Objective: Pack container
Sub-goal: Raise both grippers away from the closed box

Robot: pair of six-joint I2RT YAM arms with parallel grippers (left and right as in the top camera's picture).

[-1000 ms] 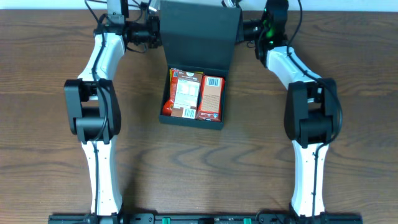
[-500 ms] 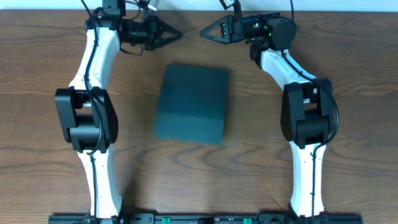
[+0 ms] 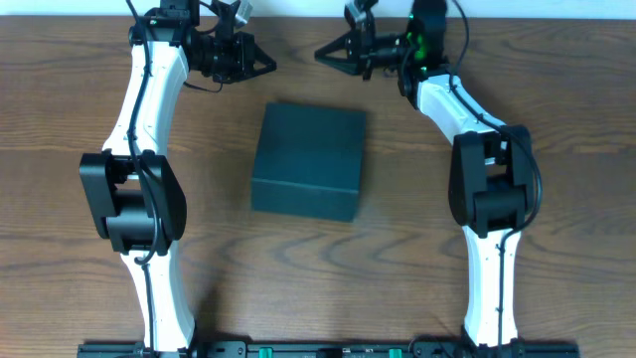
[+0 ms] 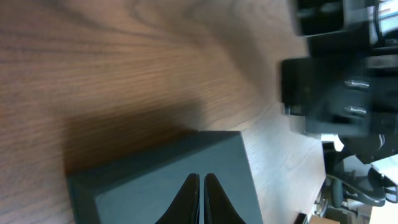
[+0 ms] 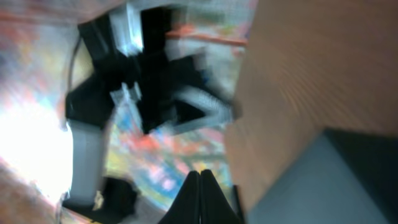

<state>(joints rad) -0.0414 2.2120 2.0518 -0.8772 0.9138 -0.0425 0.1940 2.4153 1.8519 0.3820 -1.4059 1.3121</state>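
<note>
The container [image 3: 307, 161] is a dark teal-black square box in the middle of the table with its flap lid down, so its contents are hidden. It also shows in the left wrist view [image 4: 168, 180] and in the right wrist view [image 5: 323, 180]. My left gripper [image 3: 270, 67] is shut and empty, held above the table behind the box's left corner; its fingers show in the left wrist view [image 4: 202, 179]. My right gripper [image 3: 320, 54] is shut and empty, behind the box's right side, facing the left one; its fingers show in the right wrist view [image 5: 200, 175].
The wooden table [image 3: 556, 199] surrounds the box. The two grippers point at each other at the far edge, a short gap apart. The arm bases stand at the near edge.
One second ago the lid stood open with snack packs visible inside. The lid is now down flat. Both grippers have stayed near the far edge.
</note>
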